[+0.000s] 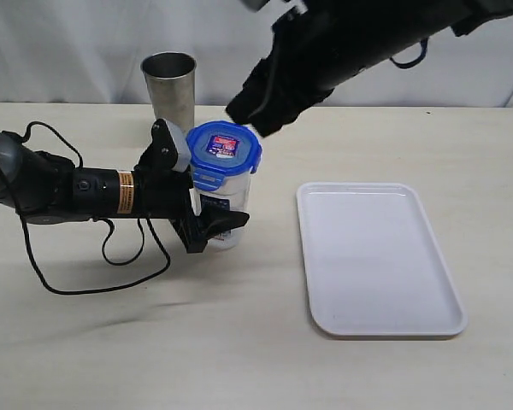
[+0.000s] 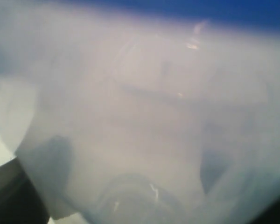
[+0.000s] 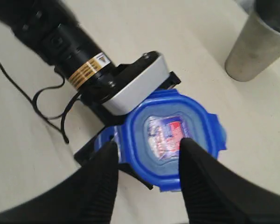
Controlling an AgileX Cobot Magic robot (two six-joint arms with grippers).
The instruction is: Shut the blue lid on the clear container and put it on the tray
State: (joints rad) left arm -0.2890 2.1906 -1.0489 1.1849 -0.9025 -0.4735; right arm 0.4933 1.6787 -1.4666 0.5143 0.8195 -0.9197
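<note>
The left tool (image 1: 197,184) pinched the container (image 1: 232,195); the right tool (image 3: 148,144), spread above the lid (image 1: 225,145), might tip it by pressing off-centre.

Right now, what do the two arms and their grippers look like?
Left arm: black, rounded segments, a gold band with dark print near the wrist, a pale grey housing, and a thin black looping cable. Right arm: bulky, black, with a short cable loop; its fingers are black and ribbed.

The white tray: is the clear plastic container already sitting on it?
No, the clear container stands on the table, apart from the tray and off its left rim in the exterior view.
</note>
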